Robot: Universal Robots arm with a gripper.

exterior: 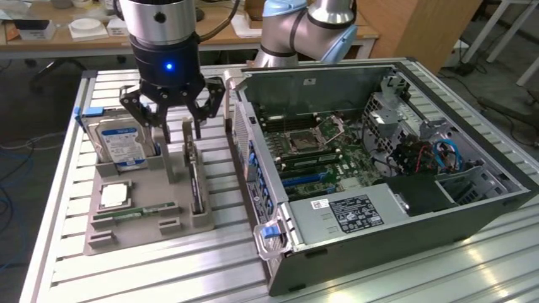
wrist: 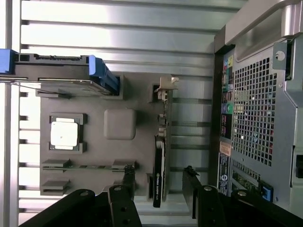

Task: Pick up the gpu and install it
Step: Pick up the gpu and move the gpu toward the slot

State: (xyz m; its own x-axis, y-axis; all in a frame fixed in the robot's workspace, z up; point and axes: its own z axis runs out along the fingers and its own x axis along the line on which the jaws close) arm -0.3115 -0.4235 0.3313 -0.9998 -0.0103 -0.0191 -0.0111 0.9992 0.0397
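The gpu [exterior: 194, 183] stands on its long edge in a slot at the side of the grey tray [exterior: 143, 237] nearest the computer case. In the wrist view the gpu [wrist: 160, 161] shows as a thin dark card with its silvery bracket at the far end. My gripper [exterior: 182, 134] hangs open above the card's middle and holds nothing. In the wrist view the gripper [wrist: 159, 182] has one fingertip on each side of the card, clear of it.
The tray also holds a hard drive [exterior: 122, 145] upright in blue brackets, a square silver processor [exterior: 115, 194] and a narrow memory stick [exterior: 135, 213]. The open computer case [exterior: 379, 158] lies to the exterior view's right, its motherboard [exterior: 312, 164] exposed. The case's rear panel [wrist: 255, 118] is close to the tray.
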